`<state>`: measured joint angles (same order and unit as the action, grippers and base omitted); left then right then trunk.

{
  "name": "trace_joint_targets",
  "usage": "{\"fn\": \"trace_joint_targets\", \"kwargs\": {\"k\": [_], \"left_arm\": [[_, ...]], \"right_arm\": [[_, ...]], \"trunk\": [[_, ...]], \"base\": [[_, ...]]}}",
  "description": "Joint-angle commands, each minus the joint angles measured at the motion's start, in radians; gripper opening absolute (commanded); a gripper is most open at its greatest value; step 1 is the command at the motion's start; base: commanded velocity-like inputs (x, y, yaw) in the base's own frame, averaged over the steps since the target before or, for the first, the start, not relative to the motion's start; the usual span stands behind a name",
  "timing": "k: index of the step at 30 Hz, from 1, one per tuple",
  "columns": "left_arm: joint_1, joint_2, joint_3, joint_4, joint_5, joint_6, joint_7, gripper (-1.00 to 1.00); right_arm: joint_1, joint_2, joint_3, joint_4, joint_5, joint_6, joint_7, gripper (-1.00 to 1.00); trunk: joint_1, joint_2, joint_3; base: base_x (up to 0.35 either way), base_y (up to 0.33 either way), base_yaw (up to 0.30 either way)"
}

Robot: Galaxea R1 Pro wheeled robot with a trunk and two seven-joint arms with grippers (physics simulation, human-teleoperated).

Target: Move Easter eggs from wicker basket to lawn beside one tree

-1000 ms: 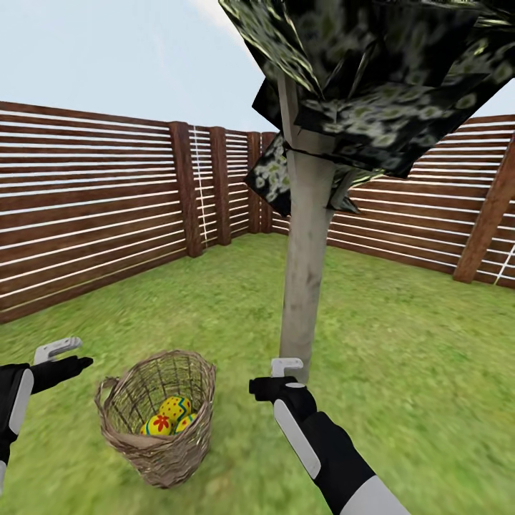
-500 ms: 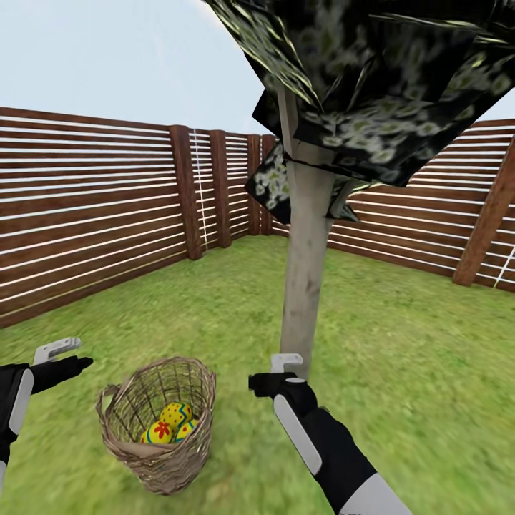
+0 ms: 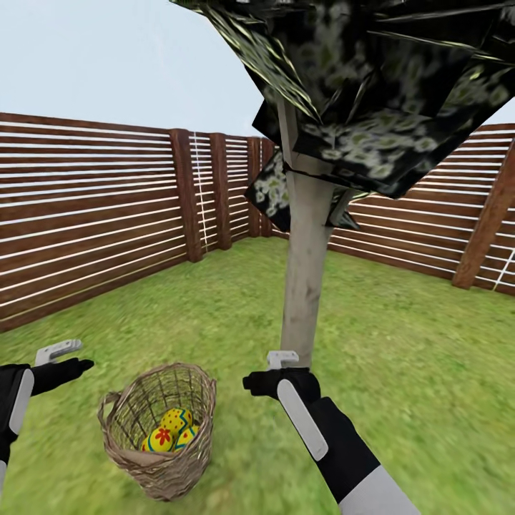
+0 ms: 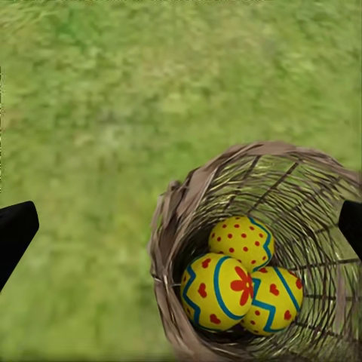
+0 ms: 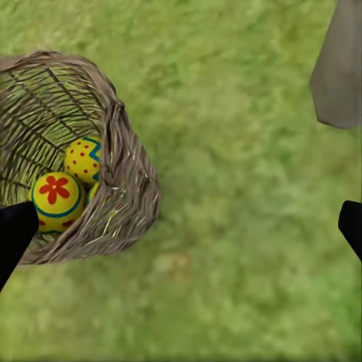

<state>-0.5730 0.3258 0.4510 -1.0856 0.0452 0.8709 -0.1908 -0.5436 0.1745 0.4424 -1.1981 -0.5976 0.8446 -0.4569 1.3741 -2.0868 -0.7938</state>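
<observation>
- Since all three Easter eggs lie together at the bottom of the wicker basket, none has yet been lifted out; I judge the step in hand to be lining up for the first pick.
- On the lawn, the basket stands upright just beside the tree, whose grey trunk rises close behind and to its right in the head view.
- Hovering left of the basket, the left claw is spread wide and holds nothing; its wrist view looks down on the eggs, with the basket's mouth off to one side between the dark fingertips.
- Between the basket and the trunk hangs the right claw, also wide and empty; its wrist view catches the basket wall, two eggs and the foot of the trunk.
- Next, I would say, one claw must be centred over the basket's mouth and go straight down past the rim.
- Because the eggs touch one another, the fingers should close on the uppermost one, clear of the wicker.
</observation>
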Motion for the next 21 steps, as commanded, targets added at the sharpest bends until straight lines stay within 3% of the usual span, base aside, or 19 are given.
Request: {"fn": "trace_joint_targets", "kwargs": {"k": [1,13,21], "left_arm": [[-0.001,0.001,0.002,-0.001,0.004,0.006,-0.001,1.0],[-0.001,0.017,0.003,-0.001,0.007,0.038,-0.002,1.0],[-0.001,0.019,0.003,-0.006,0.007,0.04,-0.009,1.0]], "right_arm": [[-0.001,0.0,0.001,-0.001,-0.009,0.001,-0.011,1.0],[-0.001,0.0,0.003,0.002,-0.005,-0.04,-0.011,1.0],[-0.001,0.0,0.006,0.007,-0.005,-0.056,-0.011,1.0]], "trunk": [[-0.004,0.007,0.002],[-0.05,0.091,0.04],[-0.05,0.091,0.04]], "base": [[0.0,0.0,0.0],[0.0,0.0,0.002],[0.023,0.0,0.217]]}}
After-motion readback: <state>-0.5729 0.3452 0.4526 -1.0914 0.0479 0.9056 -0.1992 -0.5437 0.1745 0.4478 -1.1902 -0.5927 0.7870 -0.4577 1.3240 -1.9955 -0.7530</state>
